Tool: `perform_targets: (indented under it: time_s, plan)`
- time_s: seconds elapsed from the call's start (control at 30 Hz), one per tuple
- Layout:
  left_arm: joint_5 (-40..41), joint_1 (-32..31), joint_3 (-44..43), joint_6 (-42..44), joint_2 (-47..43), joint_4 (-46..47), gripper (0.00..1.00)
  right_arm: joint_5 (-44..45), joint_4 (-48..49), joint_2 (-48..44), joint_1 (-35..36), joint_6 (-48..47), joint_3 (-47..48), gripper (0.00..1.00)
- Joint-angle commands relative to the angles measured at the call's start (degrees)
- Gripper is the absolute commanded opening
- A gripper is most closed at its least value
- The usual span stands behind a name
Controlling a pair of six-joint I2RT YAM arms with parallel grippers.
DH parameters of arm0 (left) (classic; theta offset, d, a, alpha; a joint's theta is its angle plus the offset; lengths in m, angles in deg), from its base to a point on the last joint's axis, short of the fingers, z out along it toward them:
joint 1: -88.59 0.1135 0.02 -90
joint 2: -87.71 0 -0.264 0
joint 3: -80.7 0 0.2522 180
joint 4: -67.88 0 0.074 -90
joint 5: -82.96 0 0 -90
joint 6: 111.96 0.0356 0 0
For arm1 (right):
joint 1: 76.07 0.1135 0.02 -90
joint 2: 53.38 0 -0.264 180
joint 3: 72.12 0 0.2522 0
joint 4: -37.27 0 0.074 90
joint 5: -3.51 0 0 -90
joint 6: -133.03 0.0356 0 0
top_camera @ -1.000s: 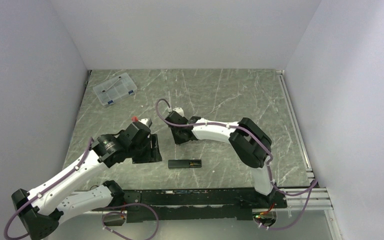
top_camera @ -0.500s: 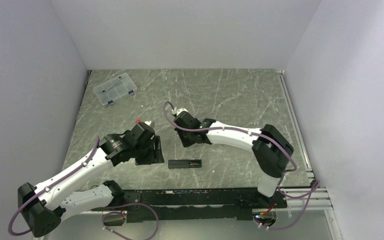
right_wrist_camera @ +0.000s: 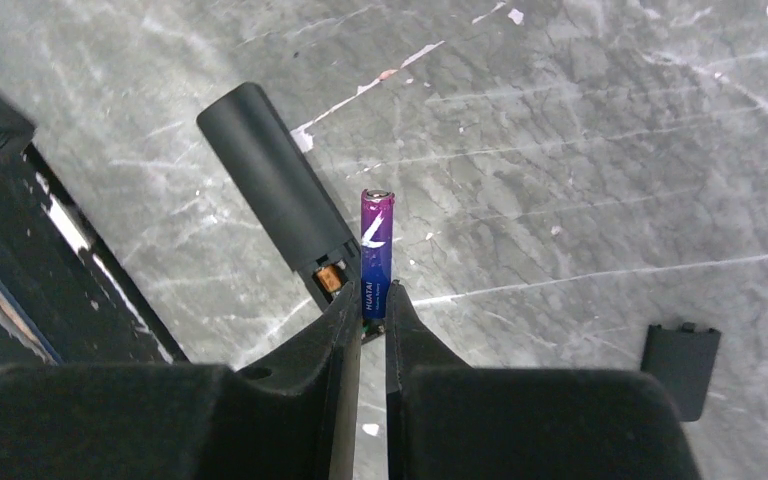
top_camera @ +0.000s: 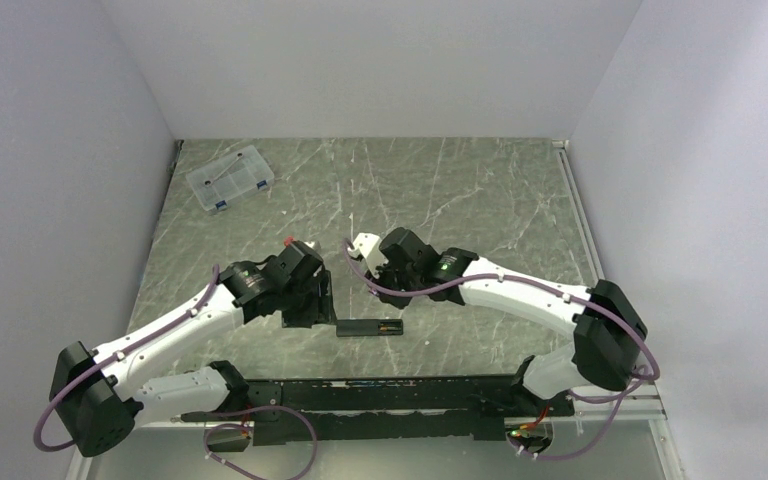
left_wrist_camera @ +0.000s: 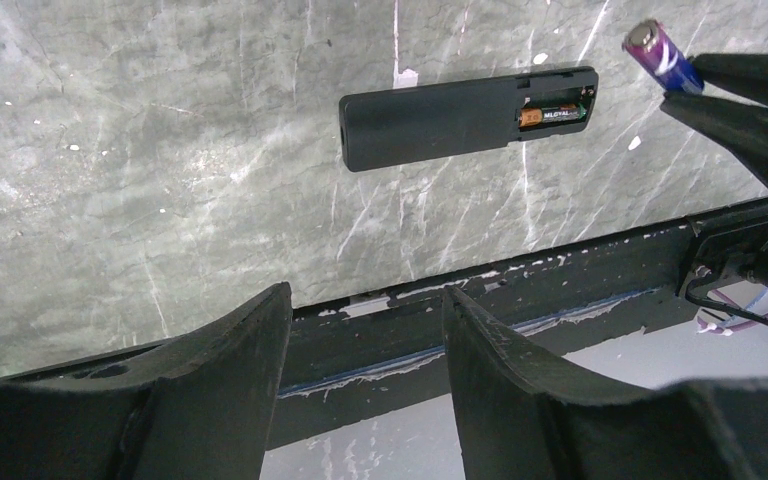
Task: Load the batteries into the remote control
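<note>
A clear compartment box (top_camera: 229,178) sits at the 10 o'clock corner of the grey marbled worktop (top_camera: 480,190), well apart from everything else. The left gripper (left_wrist_camera: 363,300) hangs just at 9 o'clock of the remote control (top_camera: 370,327). Its fingers (left_wrist_camera: 230,370) are spread with nothing between them.

The remote control lies flat near the 6 o'clock edge of the worktop, between the two arms, its long axis running from 9 to 3 o'clock. Its battery bay at the 3 o'clock end is uncovered, and one cell (left_wrist_camera: 552,115) with a gold end already lies in it.

The right gripper (right_wrist_camera: 372,300) hovers above that open end. Its fingers (right_wrist_camera: 330,340) are pinching the lower end of a purple battery (right_wrist_camera: 377,255), which stands out beyond the tips and is clear of the remote. In the right wrist view, a small dark lid (right_wrist_camera: 682,365) lies on the worktop at 4 o'clock, probably the bay's cover.
</note>
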Motion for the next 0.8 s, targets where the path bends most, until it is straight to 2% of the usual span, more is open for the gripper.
perform_targets:
  time_s: [0.0, 0.33, 0.77]
  plan:
    - [-0.9, 0.2, 0.1, -0.5, 0.2, 2.4, 0.62, -2.1, -4.5, -3.0, 0.1, -10.3, -0.7, 0.0]
    - [-1.9, 0.2, 1.4, -0.4, 0.7, 3.9, 0.62, -5.1, -9.8, -4.1, 0.1, -19.6, -2.7, 0.0]
    - [-4.2, 0.2, 2.6, -0.3, 1.6, 6.0, 0.62, -4.7, -12.9, 2.1, 0.9, -22.9, -0.7, 0.0]
